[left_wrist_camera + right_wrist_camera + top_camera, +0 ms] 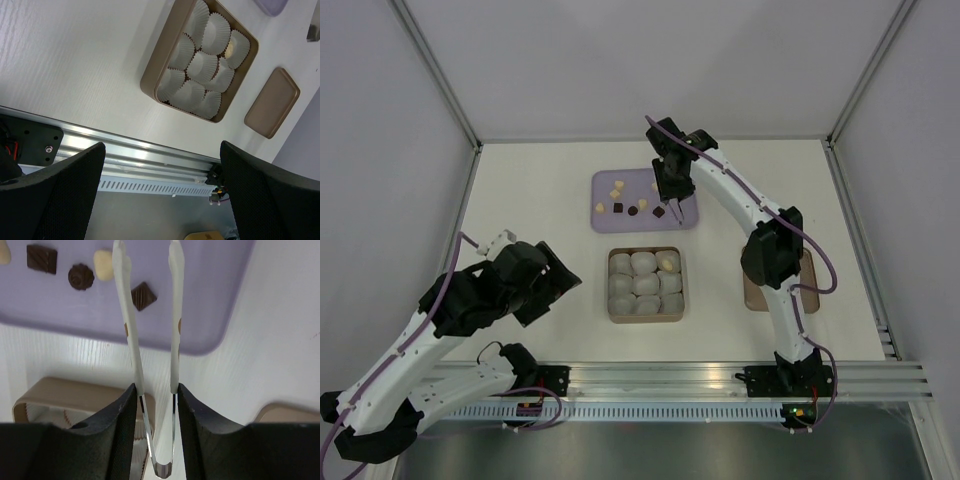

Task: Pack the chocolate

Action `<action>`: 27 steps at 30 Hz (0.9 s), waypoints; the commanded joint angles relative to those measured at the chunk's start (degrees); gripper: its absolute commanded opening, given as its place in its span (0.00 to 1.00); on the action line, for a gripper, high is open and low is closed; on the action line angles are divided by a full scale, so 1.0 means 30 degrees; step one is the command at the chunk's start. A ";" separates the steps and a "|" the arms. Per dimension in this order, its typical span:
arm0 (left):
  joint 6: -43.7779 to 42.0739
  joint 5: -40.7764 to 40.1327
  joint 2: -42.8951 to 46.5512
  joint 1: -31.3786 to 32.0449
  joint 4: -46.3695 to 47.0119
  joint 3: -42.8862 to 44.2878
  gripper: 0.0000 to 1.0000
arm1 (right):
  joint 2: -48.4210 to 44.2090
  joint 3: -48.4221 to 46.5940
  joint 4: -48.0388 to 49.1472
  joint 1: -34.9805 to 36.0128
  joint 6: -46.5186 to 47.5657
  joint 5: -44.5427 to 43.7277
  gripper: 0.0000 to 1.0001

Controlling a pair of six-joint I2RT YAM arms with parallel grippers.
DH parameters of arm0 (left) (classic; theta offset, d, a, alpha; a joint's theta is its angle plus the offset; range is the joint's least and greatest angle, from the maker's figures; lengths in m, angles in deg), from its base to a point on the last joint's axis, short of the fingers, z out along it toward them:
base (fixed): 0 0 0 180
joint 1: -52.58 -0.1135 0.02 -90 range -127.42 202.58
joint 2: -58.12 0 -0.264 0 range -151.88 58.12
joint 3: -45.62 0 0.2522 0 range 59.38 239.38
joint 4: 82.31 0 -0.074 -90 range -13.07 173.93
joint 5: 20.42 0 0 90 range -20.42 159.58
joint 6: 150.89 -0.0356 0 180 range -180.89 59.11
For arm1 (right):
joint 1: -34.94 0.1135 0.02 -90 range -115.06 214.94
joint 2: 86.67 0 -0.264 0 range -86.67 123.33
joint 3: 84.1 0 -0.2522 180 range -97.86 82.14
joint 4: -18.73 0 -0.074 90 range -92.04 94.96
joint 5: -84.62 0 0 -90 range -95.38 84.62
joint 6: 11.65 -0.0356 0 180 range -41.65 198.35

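The silver tongs (131,355), squeezed across both arms by the right gripper (156,390), hung over the purple tray (215,315). The arms were drawn fairly close, with a gap between them. Their tips ran off the wrist view and were too small overhead, so it could not be told whether they held a piece.

The step appeared to be fetching another candy. The loose chocolates (618,208) lay scattered on the tray, cream and dark pieces apart from one another. A dark square piece (143,295), turned like a diamond, sat just beside the left tong arm.

Nearer the arms stood the brown box (645,320) of white paper cups (620,285). One cream piece (667,263) was already in its far right cup, and the rest looked empty. The box's lid (272,102) rested to the right.

The next move likely called for bracketing one piece, pinching gently, then carrying it to a free cup. The left gripper (162,150) waited wide open, holding nothing.
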State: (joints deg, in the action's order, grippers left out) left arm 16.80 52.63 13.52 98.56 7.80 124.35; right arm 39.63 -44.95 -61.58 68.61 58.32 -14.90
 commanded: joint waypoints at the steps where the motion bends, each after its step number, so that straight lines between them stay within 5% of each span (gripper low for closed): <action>1: 0.0060 -0.0034 -0.0104 -0.0062 0.0448 0.0726 1.00 | 0.1519 -0.2867 0.0501 -0.0003 0.2075 -0.0575 0.42; 13: -0.0087 -0.0151 -0.0514 -0.0062 0.0536 0.0931 1.00 | 0.3836 -0.4219 0.3928 -0.0852 0.2986 0.0155 0.48; 27: 0.0031 -0.0180 -0.0573 -0.0062 0.0595 0.0726 1.00 | 0.4980 -0.3430 0.3753 -0.0940 0.3132 0.0273 0.49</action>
State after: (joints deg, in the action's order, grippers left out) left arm 16.80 52.63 11.64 98.56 8.06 125.37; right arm 54.08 -55.03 -51.77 65.83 66.67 -14.26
